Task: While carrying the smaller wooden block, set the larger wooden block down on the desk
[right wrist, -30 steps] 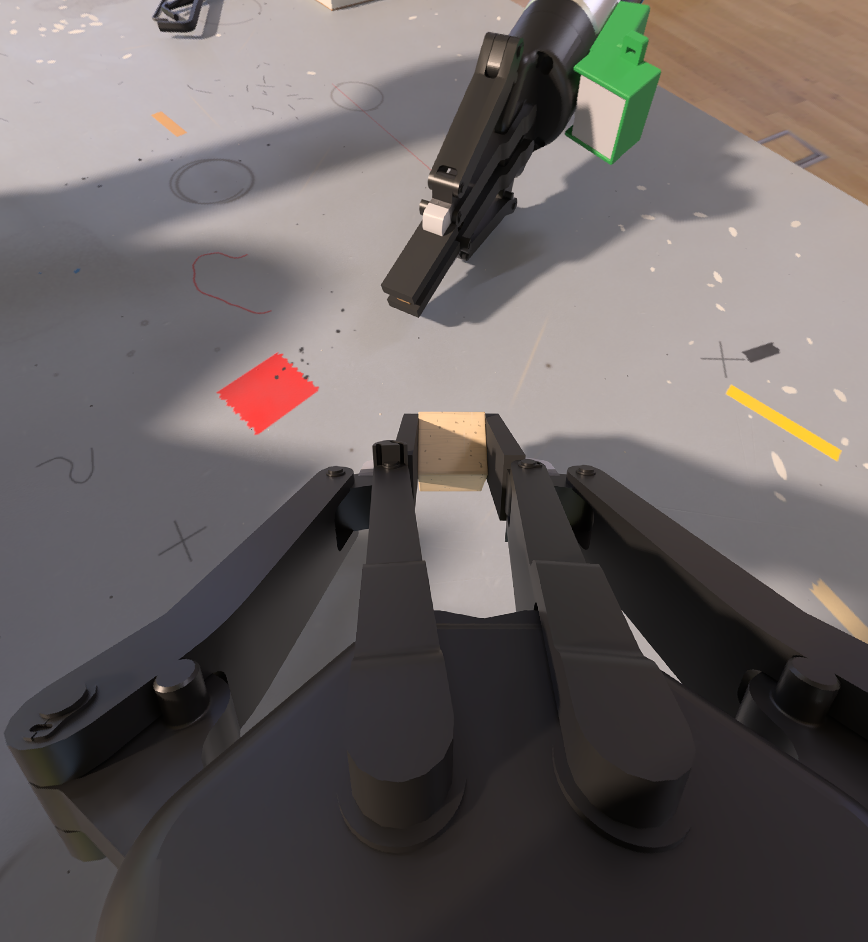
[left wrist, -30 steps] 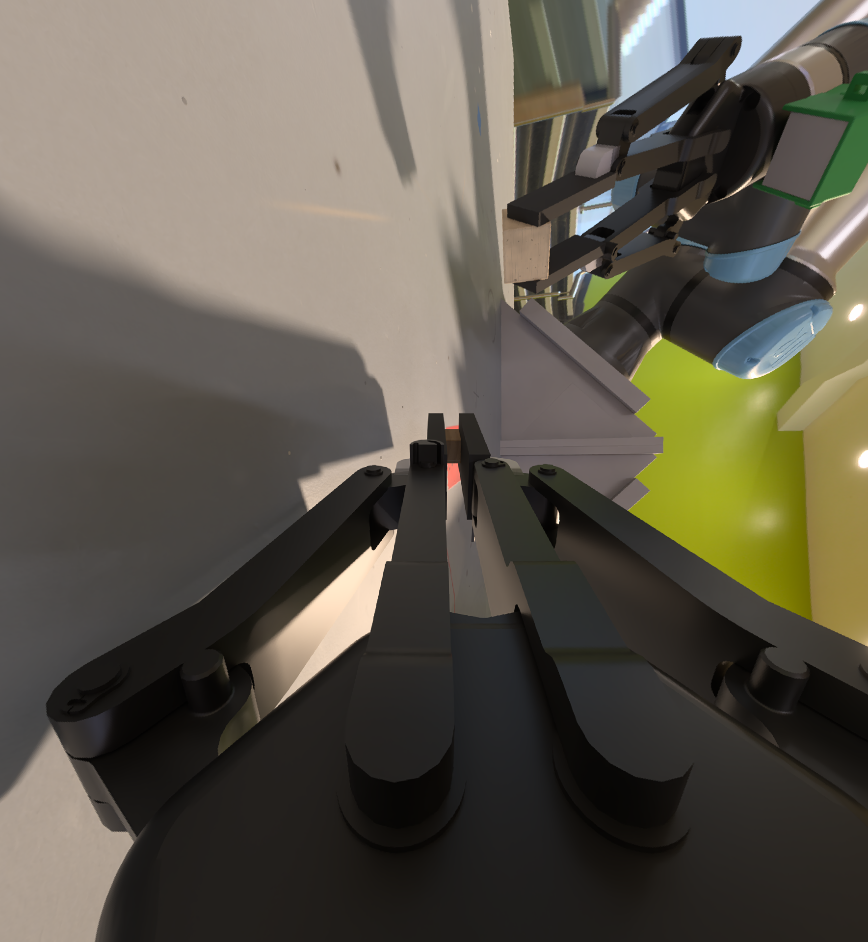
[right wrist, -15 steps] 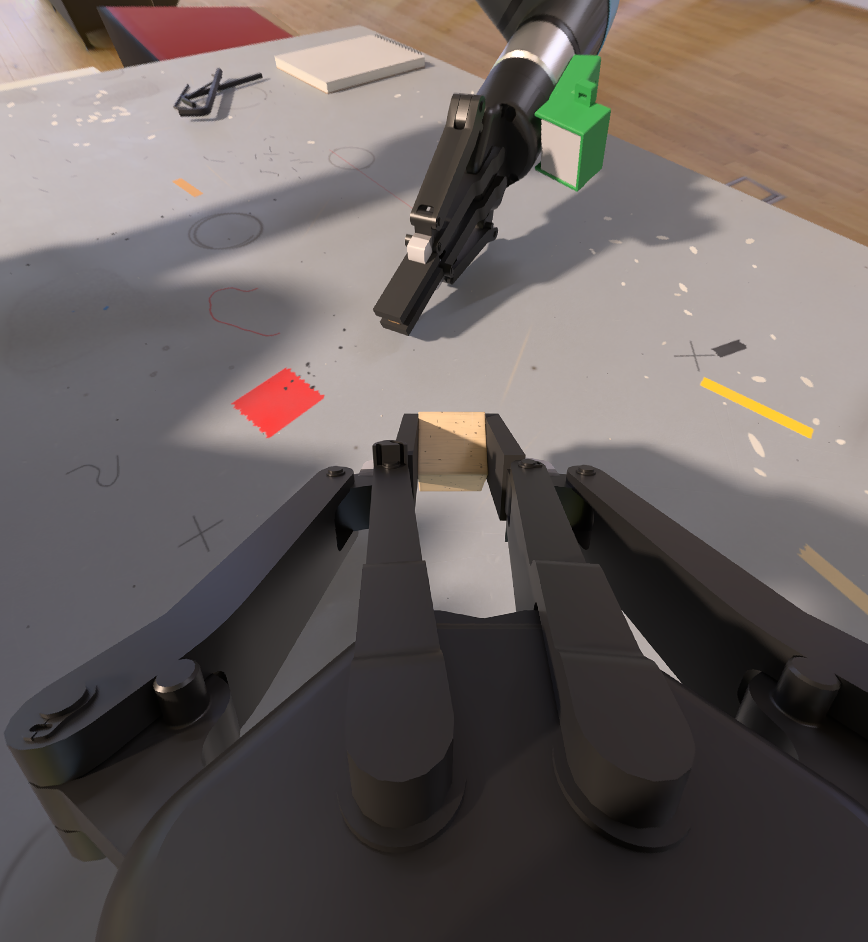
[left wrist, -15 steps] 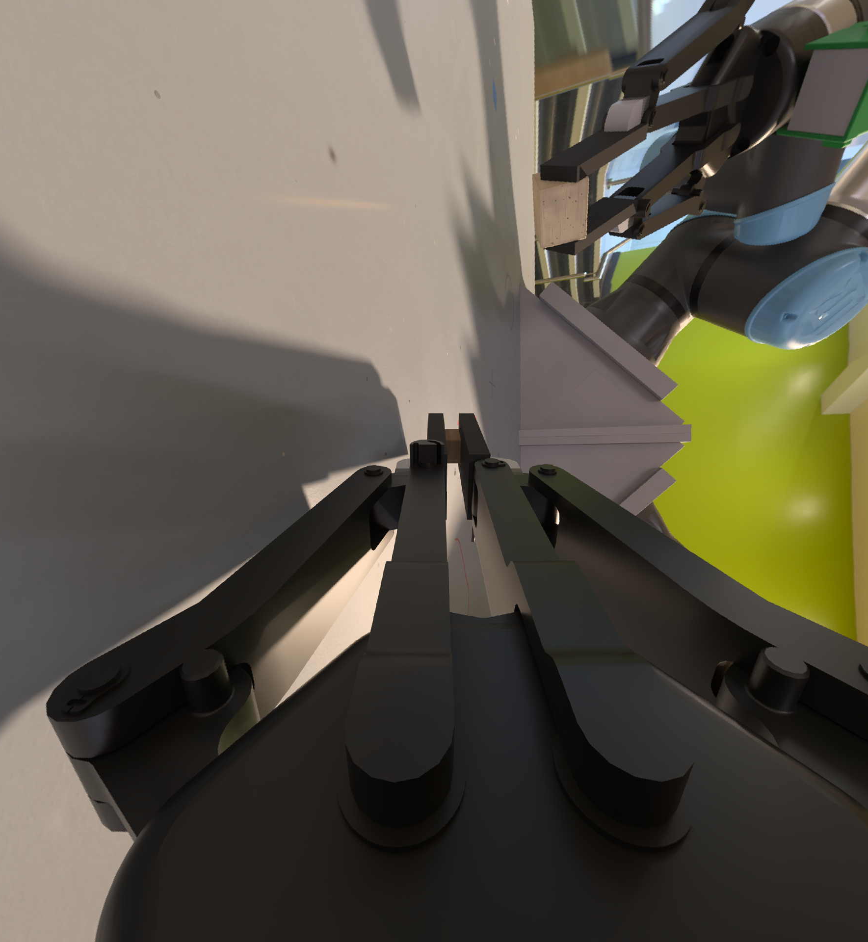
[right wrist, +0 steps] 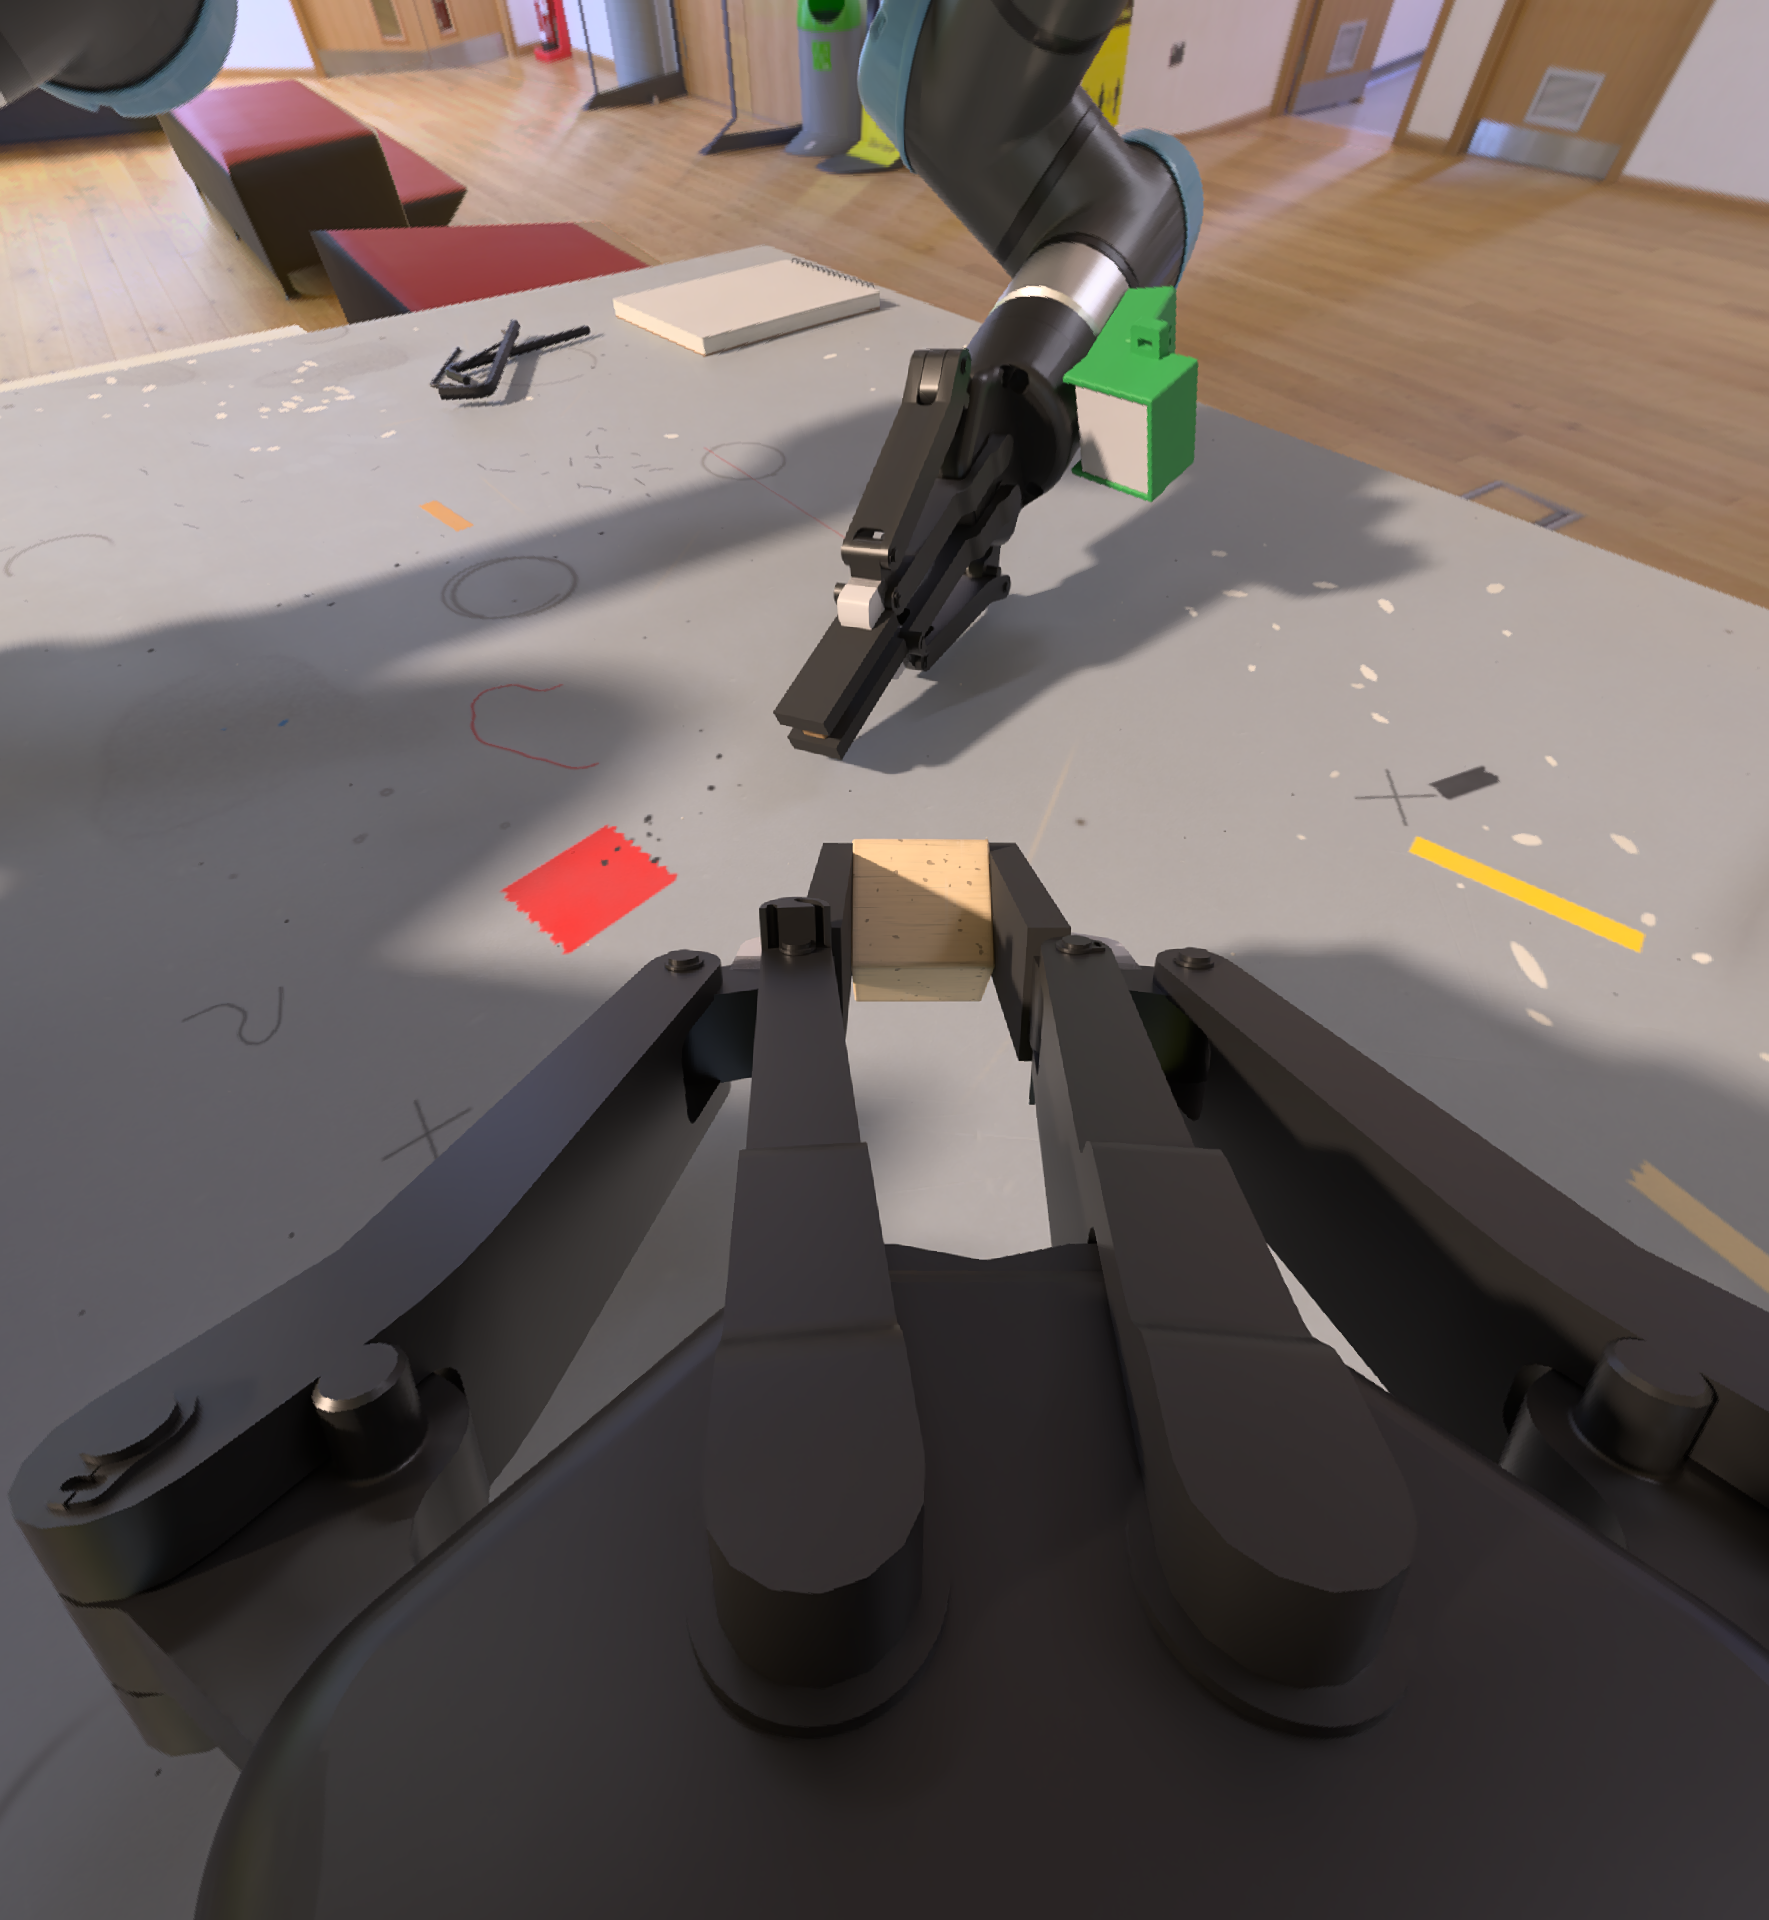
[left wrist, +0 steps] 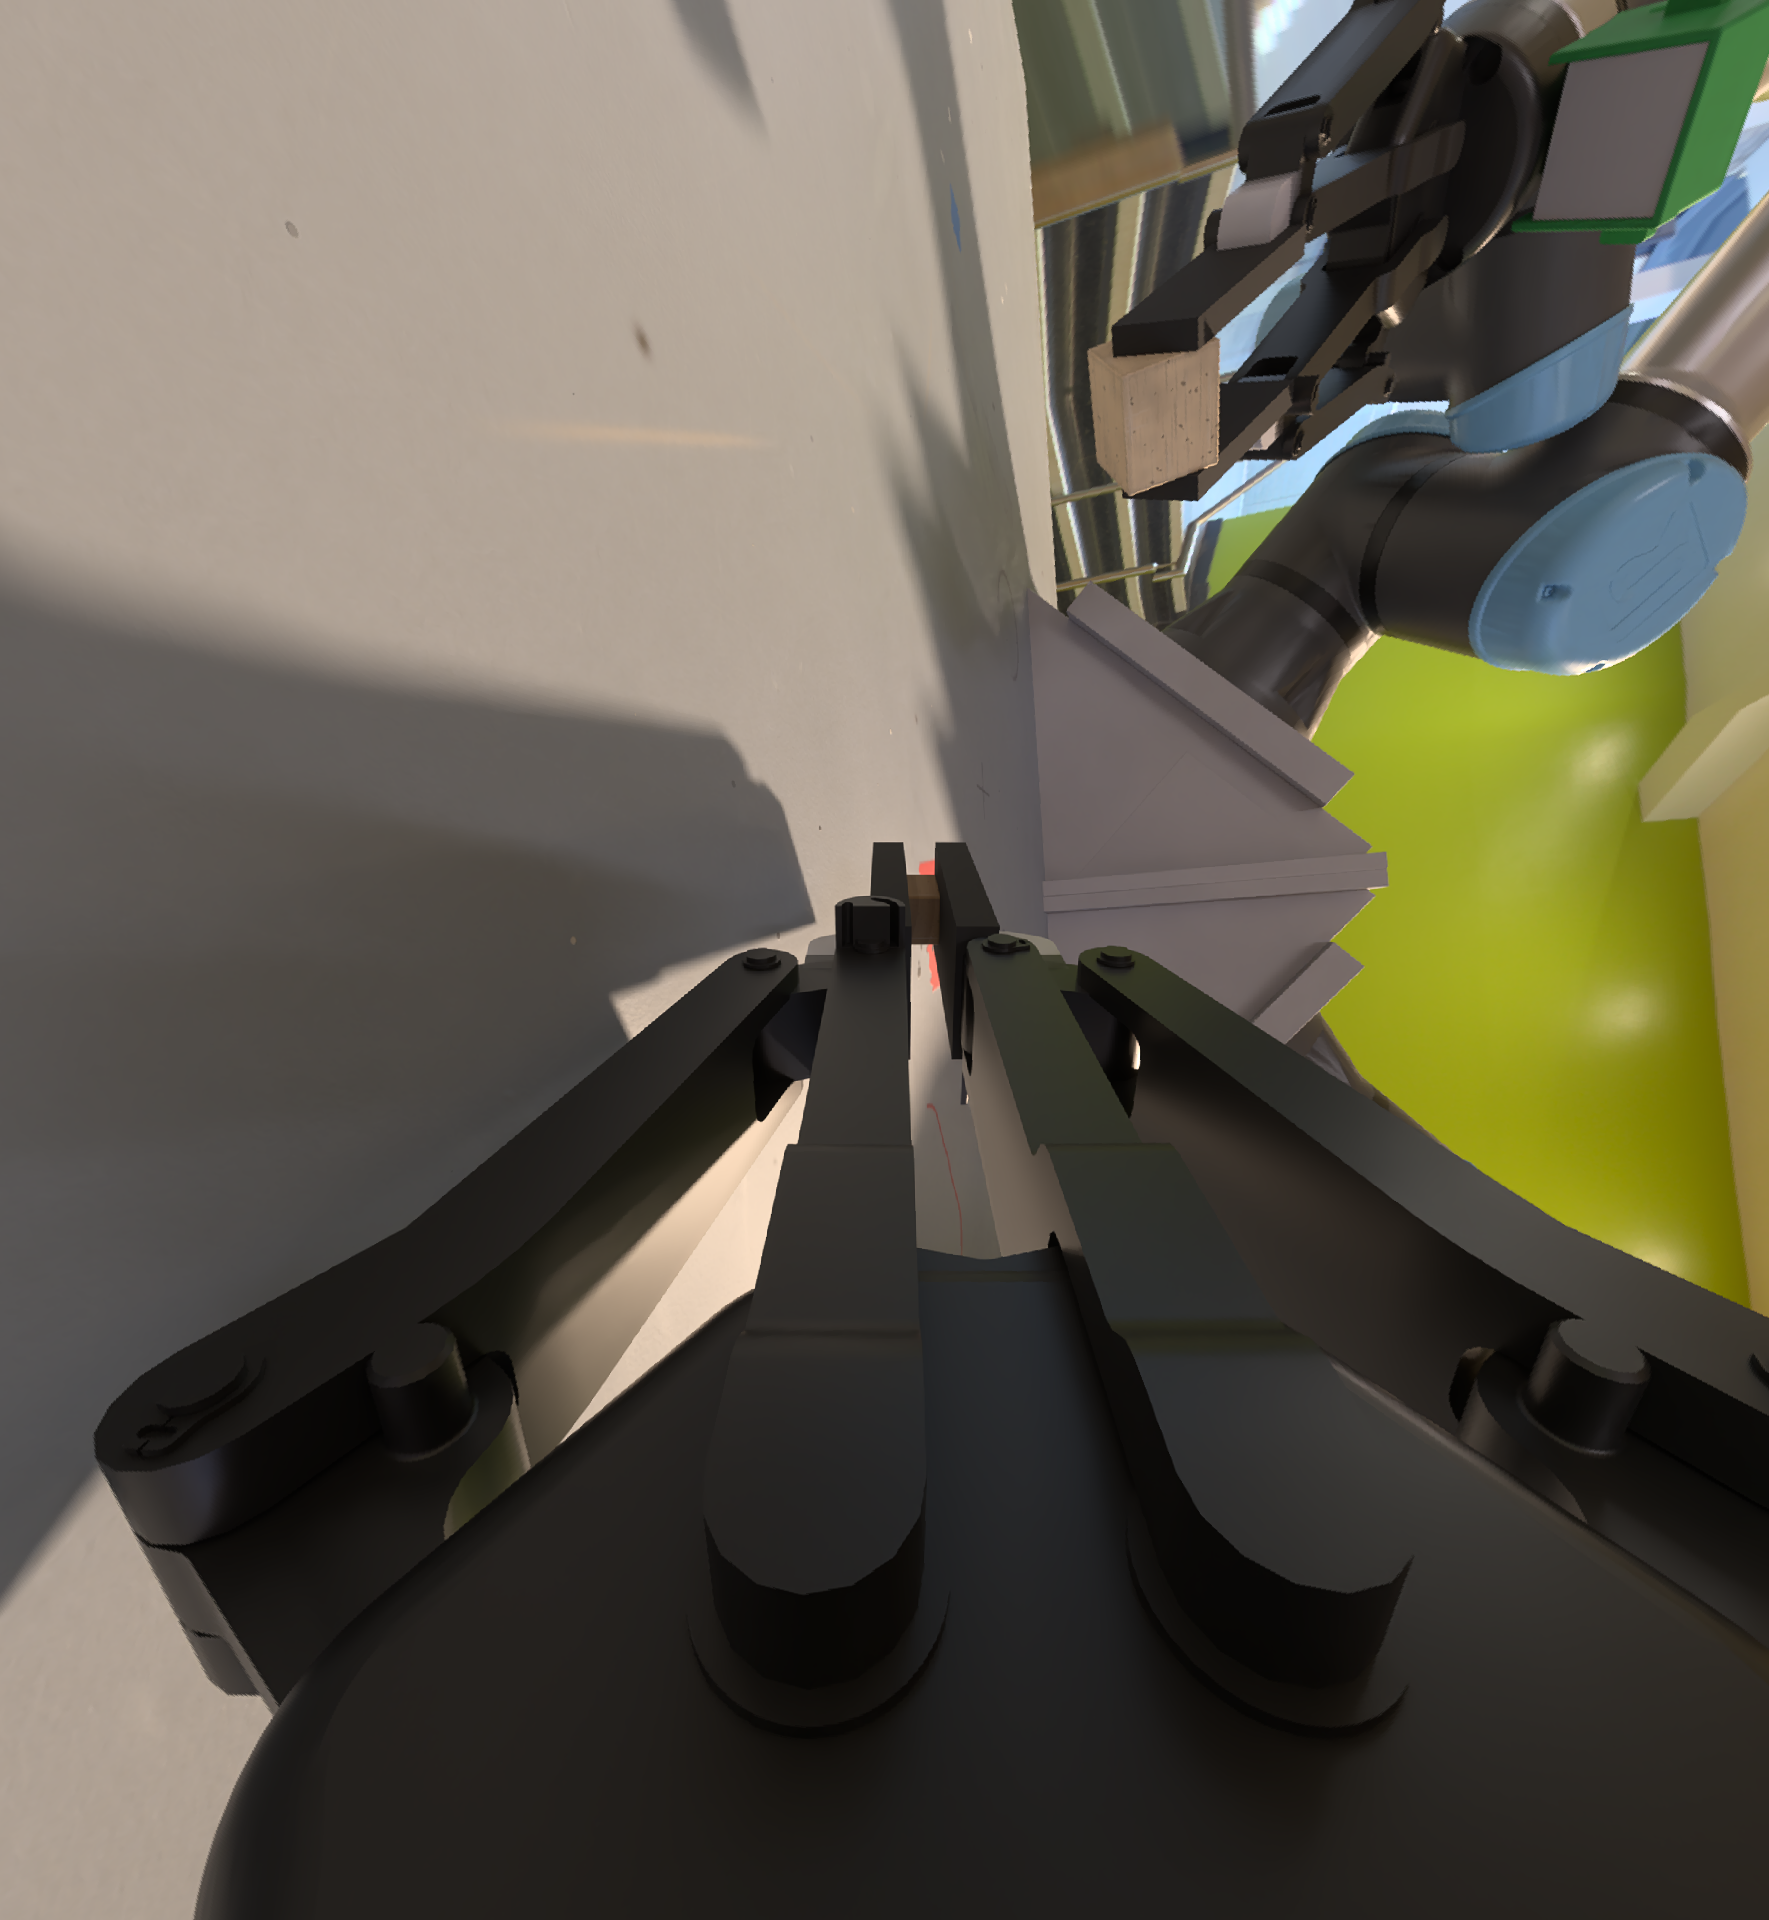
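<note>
Right gripper (right wrist: 921,914) jaws were clamped on the larger wooden block (right wrist: 919,920), held above mid-table (right wrist: 236,831). Left gripper (left wrist: 919,894) jaws pinched the smaller wooden block (left wrist: 924,902). Best: lower vertically till flat contact, then release; left grip unchanged.

Left black two-finger gripper (left wrist: 919,883) angled low toward the grey desk, fingers nearly together and clamped on the small tan wooden block (left wrist: 924,906). Right black two-finger gripper (right wrist: 921,914) raised above the desk, fingers set wider and pressed against both sides of the larger pale wooden block (right wrist: 921,920). Green-cased camera boxes mounted at both wrists.
</note>
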You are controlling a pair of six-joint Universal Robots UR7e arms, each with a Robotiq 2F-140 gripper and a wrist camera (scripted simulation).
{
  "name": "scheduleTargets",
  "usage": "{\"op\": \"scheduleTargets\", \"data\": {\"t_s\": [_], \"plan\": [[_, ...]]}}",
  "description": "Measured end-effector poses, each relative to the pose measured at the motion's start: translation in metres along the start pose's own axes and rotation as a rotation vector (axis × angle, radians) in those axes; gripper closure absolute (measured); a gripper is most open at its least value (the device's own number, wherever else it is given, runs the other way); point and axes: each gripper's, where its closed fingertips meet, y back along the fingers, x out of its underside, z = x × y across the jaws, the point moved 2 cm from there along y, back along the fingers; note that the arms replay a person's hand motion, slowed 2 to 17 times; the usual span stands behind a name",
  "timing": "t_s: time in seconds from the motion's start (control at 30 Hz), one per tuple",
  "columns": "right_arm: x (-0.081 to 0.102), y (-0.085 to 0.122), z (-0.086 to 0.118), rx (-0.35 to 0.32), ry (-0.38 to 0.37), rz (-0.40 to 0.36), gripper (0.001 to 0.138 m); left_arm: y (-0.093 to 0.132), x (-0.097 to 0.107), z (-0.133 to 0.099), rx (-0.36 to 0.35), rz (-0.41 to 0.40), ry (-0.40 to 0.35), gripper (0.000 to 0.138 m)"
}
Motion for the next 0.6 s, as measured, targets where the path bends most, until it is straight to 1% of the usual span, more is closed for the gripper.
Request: {"op": "scheduleTargets", "data": {"t_s": [0.23, 0.6], "plan": [[-0.001, -0.0015, -0.0014, 0.006, 0.026, -0.02, 0.106, -0.0015, 0.0003, 0.0017, -0.028, 0.01, 0.003, 0.13], [0.0028, -0.0073, 0.0018, -0.003, 0.042, -0.003, 0.106, -0.0034, -0.0005, 0.0021, -0.049, 0.007, -0.013, 0.13]]}}
